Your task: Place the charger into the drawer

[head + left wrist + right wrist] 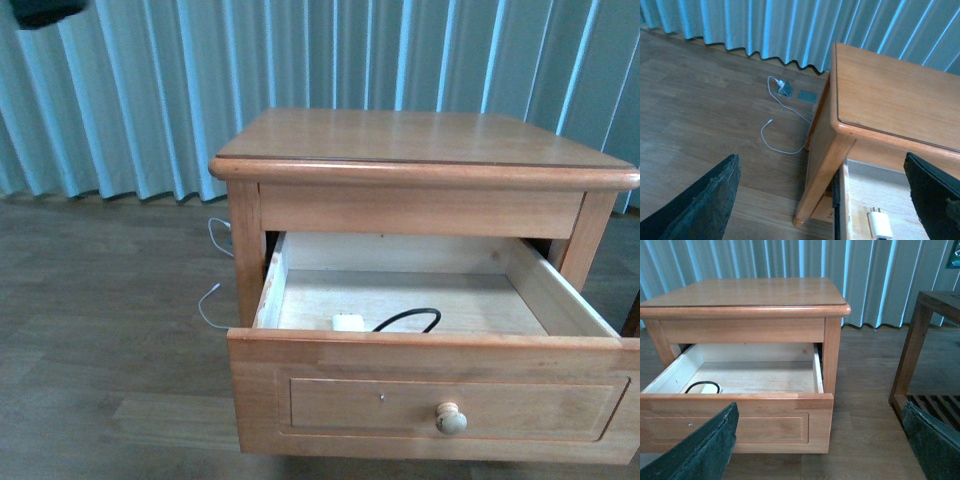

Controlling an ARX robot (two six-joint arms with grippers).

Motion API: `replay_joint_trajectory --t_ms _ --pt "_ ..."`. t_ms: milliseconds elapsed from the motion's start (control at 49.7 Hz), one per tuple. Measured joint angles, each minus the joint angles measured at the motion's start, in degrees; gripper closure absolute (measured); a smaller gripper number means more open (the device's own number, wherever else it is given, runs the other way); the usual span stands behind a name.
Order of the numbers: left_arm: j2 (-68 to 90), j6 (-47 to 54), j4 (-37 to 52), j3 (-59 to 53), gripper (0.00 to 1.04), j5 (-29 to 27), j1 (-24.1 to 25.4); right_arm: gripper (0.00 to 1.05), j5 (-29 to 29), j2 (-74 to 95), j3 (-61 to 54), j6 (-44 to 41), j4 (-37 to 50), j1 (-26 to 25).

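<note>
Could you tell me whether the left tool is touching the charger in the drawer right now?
Apart. The left wrist view shows the charger lying on the drawer floor, with clear space between it and the open left tool.

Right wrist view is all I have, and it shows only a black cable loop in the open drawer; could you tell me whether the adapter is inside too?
Observer: Yes, the front view shows the charger, its white block lying inside the drawer near the front panel.
Operator: Is the left gripper holding anything?
Observer: No, the left gripper is open, with nothing between its fingers.
Operator: Is anything on the floor there?
Observer: A thin white cable lies beside the nightstand.
</note>
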Motion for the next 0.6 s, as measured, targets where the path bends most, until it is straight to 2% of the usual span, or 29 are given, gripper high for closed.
replay_joint_trajectory --t_ms 201,322,423,604 --pt "-18.23 0.11 -7.56 -9.88 0.06 -0.72 2.97 0.08 0.02 0.0 0.0 -0.02 0.0 0.0" --pt "-30.62 -0.04 -14.53 -15.26 0.06 -3.52 4.33 0.08 0.02 0.0 0.0 -0.02 0.0 0.0" --pt "-39.56 -0.26 -19.8 -19.12 0.06 -6.36 3.23 0.08 0.02 0.0 0.0 0.0 0.0 0.0" --pt "-50.36 -0.72 -23.3 -24.68 0.06 -9.68 1.6 0.08 0.02 0.0 0.0 0.0 0.0 0.0"
